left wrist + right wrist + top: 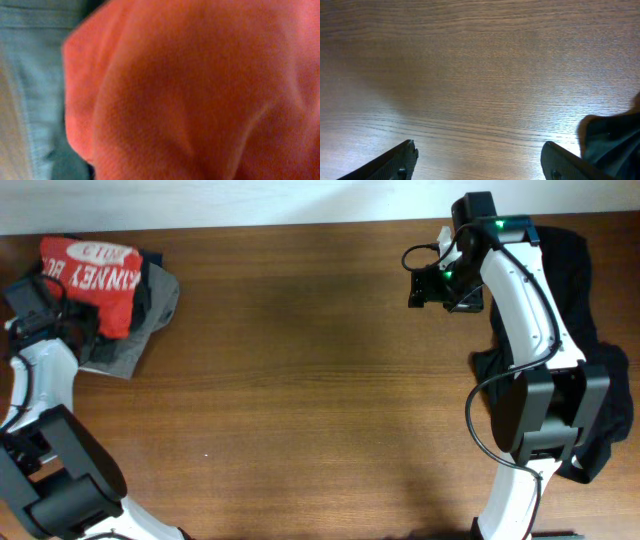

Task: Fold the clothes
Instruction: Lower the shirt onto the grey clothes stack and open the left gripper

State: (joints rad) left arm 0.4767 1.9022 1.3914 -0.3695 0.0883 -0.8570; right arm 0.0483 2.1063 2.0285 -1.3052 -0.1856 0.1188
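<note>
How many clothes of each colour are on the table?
Red-orange: 1, the T-shirt
Grey: 1, the grey garment under it
Black: 1, the black garment on the right
Total: 3
A dark scrap in the left pile is too hidden to count.

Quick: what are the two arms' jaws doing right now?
Left gripper: closed, apparently pinching the red T-shirt; jaws hidden by fabric.
Right gripper: jaws open, empty, over the table.
</note>
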